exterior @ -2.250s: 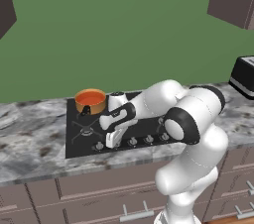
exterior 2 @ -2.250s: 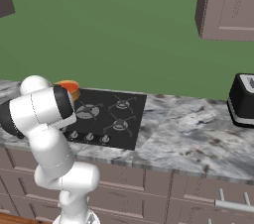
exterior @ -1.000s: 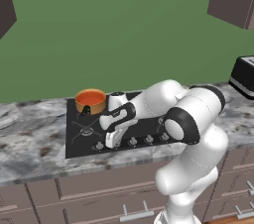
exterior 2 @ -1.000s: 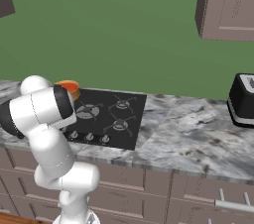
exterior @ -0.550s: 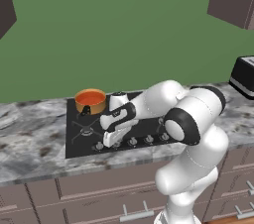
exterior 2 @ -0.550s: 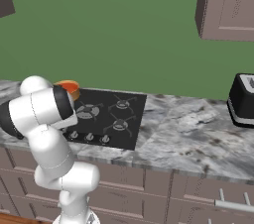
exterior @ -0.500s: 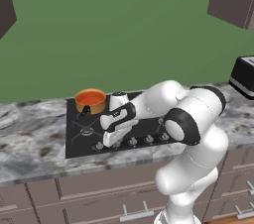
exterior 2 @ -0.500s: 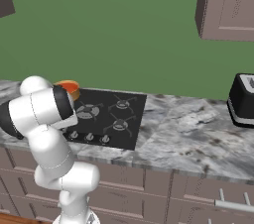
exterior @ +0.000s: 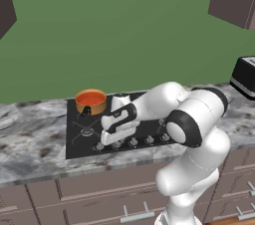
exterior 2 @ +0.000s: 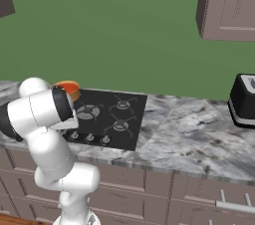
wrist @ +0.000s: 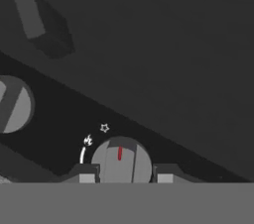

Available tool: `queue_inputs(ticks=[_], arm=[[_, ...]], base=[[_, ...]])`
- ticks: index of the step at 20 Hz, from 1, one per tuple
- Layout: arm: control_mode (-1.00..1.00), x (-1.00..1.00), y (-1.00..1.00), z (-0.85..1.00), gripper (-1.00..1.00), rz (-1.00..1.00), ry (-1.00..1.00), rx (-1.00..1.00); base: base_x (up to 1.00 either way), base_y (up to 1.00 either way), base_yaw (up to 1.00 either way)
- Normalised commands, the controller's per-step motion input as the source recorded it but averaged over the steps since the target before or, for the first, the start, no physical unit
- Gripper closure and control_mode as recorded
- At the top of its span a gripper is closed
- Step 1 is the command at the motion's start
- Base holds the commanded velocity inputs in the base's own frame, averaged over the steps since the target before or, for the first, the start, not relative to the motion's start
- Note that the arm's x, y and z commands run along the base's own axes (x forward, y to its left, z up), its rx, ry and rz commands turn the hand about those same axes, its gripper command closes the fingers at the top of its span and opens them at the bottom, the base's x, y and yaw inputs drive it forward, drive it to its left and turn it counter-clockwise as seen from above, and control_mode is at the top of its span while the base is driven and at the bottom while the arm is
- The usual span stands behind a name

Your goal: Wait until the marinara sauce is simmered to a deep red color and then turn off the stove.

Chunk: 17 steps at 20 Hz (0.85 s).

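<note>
Sauce: the marinara sauce (exterior: 90, 99) sits in an orange pot (exterior: 91, 105) at the stove's (exterior: 79, 142) back-left burner, upper left of the left base view.
Hand: the hand (wrist: 125, 178) straddles a silver knob (wrist: 121, 164), fingers (wrist: 85, 176) either side, spread, not yet pinching.
Relation: knob directly between fingertips, red pointer running away from the hand.
Bench: grey marble bench (exterior 2: 199, 134) carries the stove.

The white arm bends at its dark elbow and reaches forward and down to the left, wrist pitched low, and the gripper (wrist: 125, 178) points downward with its two grey fingers (wrist: 85, 176) spread apart, one on each side of a knob (wrist: 121, 162).
</note>
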Motion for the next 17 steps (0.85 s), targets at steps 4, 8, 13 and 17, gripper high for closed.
queue_inputs(ticks=[4,8,13,17], arm=[[-1.0,0.0,0.0,0.0,1.0,-0.28,0.0,0.0],[-1.0,0.0,0.0,0.0,1.0,-0.26,0.03,0.0],[-1.0,0.0,0.0,0.0,1.0,-0.27,0.04,0.0],[-1.0,0.0,0.0,0.0,1.0,-0.3,0.04,0.0]], base=[[0.0,0.0,0.0],[0.0,0.0,0.0],[0.0,0.0,0.0],[0.0,0.0,0.0]])
